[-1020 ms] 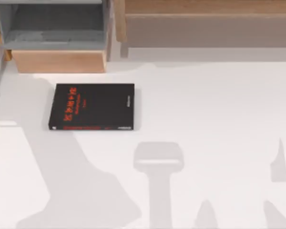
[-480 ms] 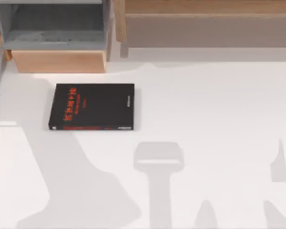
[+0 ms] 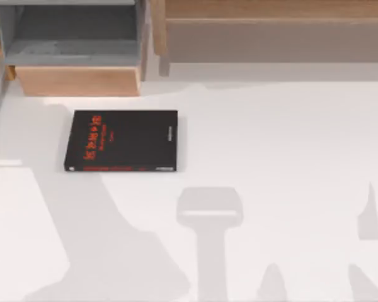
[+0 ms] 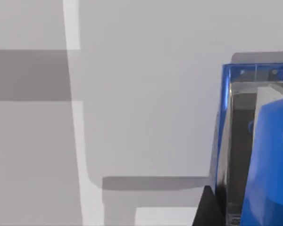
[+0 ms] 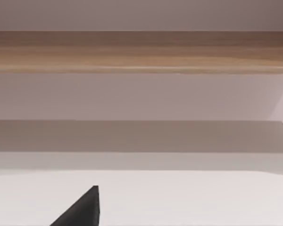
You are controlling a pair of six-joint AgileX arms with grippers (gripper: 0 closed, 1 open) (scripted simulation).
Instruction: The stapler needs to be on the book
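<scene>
The book (image 3: 121, 141) has a matt black cover, smooth, with flat red lettering. The table (image 3: 283, 145) is a smooth white surface with no gloss — shadows lie softly on it. The open drawer (image 3: 75, 56) has a pale wood front and a dull grey inside. The stapler (image 4: 259, 150) looks like glossy blue plastic, with a grey metal channel inside. The shelf edge (image 5: 141, 52) shows light wood grain — satin, not shiny.

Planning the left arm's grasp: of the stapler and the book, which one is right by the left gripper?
The stapler, bright blue, looms close in the left wrist view. The black book lies apart on the table's left half in the top view.
</scene>
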